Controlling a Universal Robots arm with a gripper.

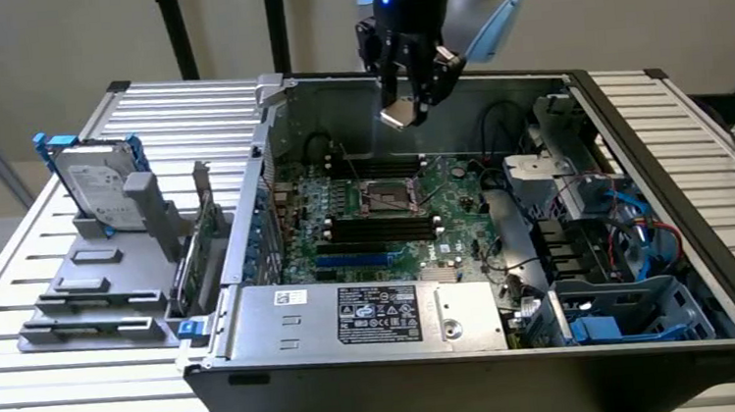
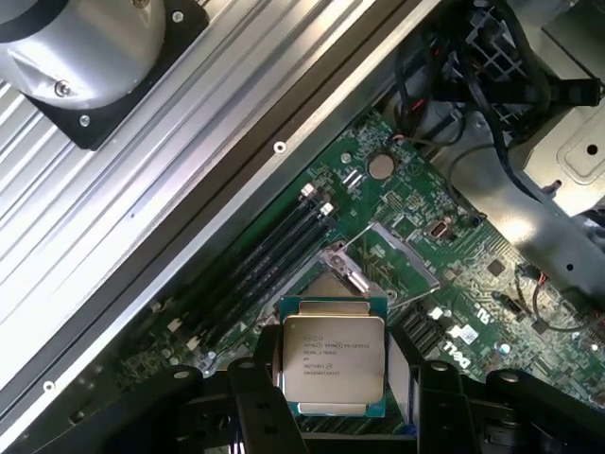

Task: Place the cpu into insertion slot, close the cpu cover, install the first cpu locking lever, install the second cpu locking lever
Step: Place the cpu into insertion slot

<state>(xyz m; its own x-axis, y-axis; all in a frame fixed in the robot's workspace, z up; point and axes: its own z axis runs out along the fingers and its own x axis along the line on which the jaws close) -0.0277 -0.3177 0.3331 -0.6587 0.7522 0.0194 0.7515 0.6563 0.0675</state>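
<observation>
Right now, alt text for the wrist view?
The gripper holds the cpu, metal top up, over the green board. Just beyond the chip is the slot, with its cover open.

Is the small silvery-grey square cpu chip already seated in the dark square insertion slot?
No, the cpu is held in the gripper, up in the air above the insertion slot on the green board.

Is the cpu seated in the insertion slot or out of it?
Out. The gripper holds the cpu in the air, well above the insertion slot, whose dark centre is bare.
</observation>
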